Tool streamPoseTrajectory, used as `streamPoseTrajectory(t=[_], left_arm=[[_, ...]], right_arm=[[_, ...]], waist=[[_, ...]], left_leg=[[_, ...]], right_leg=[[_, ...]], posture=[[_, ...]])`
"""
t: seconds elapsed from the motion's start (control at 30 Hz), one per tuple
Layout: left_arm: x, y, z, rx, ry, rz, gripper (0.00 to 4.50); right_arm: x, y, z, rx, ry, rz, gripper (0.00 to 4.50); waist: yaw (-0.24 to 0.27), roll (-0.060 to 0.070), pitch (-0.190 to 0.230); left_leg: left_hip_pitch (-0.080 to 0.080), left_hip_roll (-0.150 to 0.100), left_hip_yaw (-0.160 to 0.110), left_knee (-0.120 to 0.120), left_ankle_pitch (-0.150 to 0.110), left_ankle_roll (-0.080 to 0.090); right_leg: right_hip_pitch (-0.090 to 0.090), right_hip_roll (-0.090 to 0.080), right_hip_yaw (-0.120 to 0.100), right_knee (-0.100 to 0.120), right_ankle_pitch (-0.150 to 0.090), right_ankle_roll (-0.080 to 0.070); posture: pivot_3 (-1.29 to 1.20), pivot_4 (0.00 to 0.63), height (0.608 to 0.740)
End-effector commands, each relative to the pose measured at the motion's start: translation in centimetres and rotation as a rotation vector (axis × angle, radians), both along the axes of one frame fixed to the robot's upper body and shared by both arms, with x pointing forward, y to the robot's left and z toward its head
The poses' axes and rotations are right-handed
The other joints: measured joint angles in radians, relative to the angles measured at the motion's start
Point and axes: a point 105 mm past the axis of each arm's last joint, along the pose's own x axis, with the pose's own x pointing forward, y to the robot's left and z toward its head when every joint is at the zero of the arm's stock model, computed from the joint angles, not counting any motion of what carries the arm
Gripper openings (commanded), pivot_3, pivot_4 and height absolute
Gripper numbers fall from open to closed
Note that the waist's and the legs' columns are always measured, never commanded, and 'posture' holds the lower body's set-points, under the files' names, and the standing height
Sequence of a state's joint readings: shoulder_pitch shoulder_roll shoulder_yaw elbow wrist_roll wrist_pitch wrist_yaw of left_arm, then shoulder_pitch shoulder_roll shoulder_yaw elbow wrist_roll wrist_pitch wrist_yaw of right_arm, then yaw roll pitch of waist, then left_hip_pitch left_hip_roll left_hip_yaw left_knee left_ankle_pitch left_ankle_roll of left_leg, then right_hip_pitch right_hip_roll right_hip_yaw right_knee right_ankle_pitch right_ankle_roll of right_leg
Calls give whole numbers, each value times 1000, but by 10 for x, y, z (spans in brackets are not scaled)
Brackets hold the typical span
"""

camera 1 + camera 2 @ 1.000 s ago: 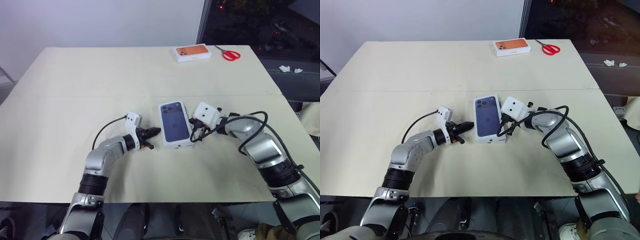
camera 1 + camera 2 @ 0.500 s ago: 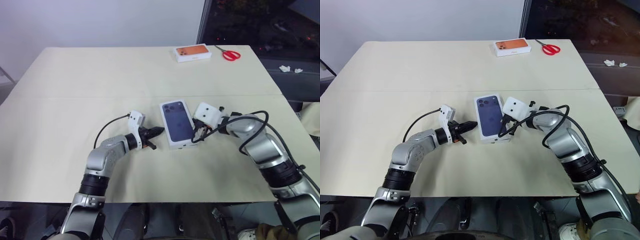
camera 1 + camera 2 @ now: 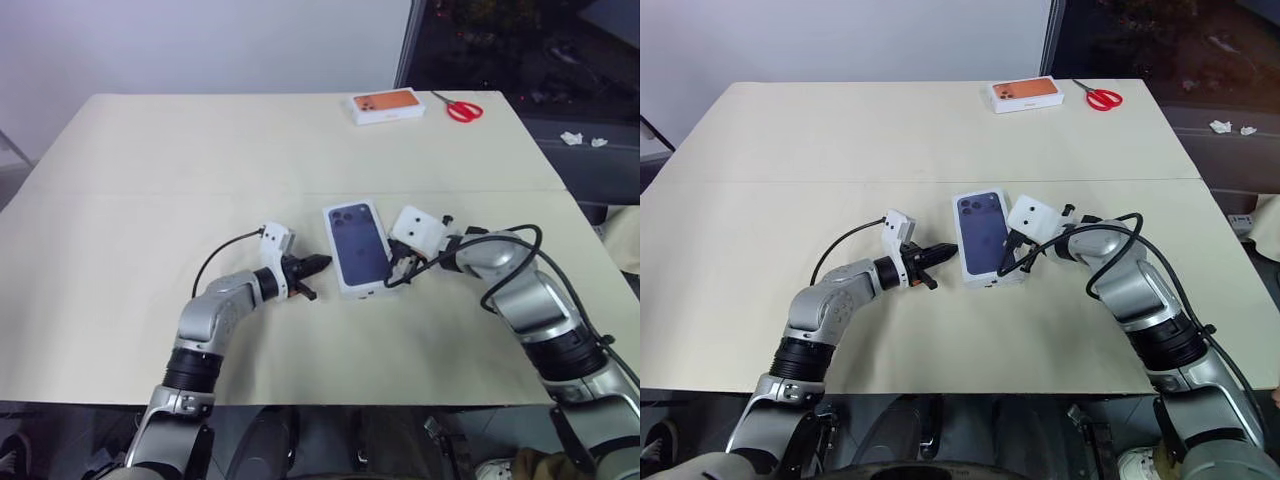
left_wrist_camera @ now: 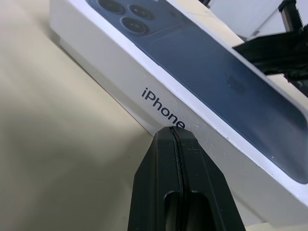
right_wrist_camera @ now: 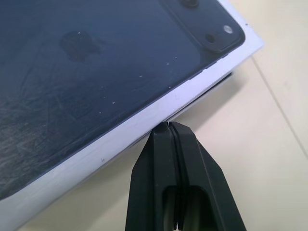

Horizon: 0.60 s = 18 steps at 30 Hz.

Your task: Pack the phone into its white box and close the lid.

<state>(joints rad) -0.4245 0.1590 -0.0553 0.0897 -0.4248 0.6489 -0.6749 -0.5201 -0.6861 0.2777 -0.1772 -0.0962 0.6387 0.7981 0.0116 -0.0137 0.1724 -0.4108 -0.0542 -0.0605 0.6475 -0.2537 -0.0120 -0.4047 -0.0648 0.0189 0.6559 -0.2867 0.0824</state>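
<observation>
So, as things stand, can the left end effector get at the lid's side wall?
Probably yes. The left end effector, shut, has its tips right at the printed side wall of the lid with nothing between them; the right end effector sits at the opposite side.

Both arms reach inward, left claw (image 3: 318, 264) and right claw (image 3: 397, 268) pinched closed, tips facing.

Office or lab, bare table (image 3: 150, 150), scissors (image 3: 458, 108)
</observation>
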Motion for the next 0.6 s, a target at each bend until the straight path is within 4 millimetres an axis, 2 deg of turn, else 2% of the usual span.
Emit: streamPoseTrajectory(t=[0.03, 0.17, 0.4, 0.6], left_arm=[[-2, -13, 15, -27, -54, -49, 0], [-2, -14, 14, -24, -52, -51, 0], [-3, -14, 11, -12, -50, -50, 0], [0, -14, 18, -37, -70, -35, 0]], right_arm=[[-6, 11, 12, -5, -53, 60, 19], [-5, 7, 13, 0, -56, 42, 19], [-6, 3, -4, -52, -27, 30, 19], [2, -1, -8, -83, -45, -6, 19]], waist=[[0, 0, 0], [0, 0, 0], [0, 0, 0], [0, 0, 0]], left_leg=[[0, 0, 0, 0, 0, 0], [0, 0, 0, 0, 0, 0], [0, 0, 0, 0, 0, 0], [0, 0, 0, 0, 2, -3]], right_leg=[[0, 0, 0, 0, 0, 0], [0, 0, 0, 0, 0, 0], [0, 0, 0, 0, 0, 0], [0, 0, 0, 0, 0, 0]], posture=[[0, 150, 740], [0, 150, 740], [0, 150, 740], [0, 150, 740]])
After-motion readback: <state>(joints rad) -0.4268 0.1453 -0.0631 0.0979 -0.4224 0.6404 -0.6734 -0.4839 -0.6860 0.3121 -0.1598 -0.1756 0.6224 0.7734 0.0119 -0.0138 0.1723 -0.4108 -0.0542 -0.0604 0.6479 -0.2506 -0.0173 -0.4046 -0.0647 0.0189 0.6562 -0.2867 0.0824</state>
